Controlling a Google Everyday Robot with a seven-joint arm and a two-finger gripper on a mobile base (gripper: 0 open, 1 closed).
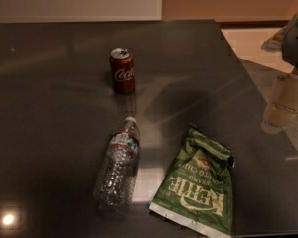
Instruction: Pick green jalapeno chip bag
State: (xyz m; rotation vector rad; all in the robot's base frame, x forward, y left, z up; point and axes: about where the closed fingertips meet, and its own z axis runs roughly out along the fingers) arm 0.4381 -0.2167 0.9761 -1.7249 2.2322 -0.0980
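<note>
Dark and glossy, the table point(49, 108) fills almost the whole camera view, its grey top catching soft streaks of light and one bright round glare spot point(8, 219) near the lower left corner. Behind its far edge runs a pale wall point(74, 1), changing to a warmer tan panel point(228, 1) toward the right. Past the table's right edge a strip of light floor point(248, 41) shows.

Three things sit on the table. A red cola can point(122, 70) stands upright toward the back, well apart from the rest. Nearer the front, a clear plastic water bottle point(118, 167) lies on its side with its white cap pointing toward the can. Just to the right of the bottle, not touching it, lies the green chip bag point(198, 185), flat and crinkled, with its white-edged end toward the front and its white lettering upside down from where I stand. Nothing rests on top of the bag, and the side facing the table's right edge is open.

The gripper point(283, 105) hangs at the far right, over the table's edge, above and to the right of the bag and clear of it. It holds nothing that I can see; whether it is open or closed I cannot tell.
</note>
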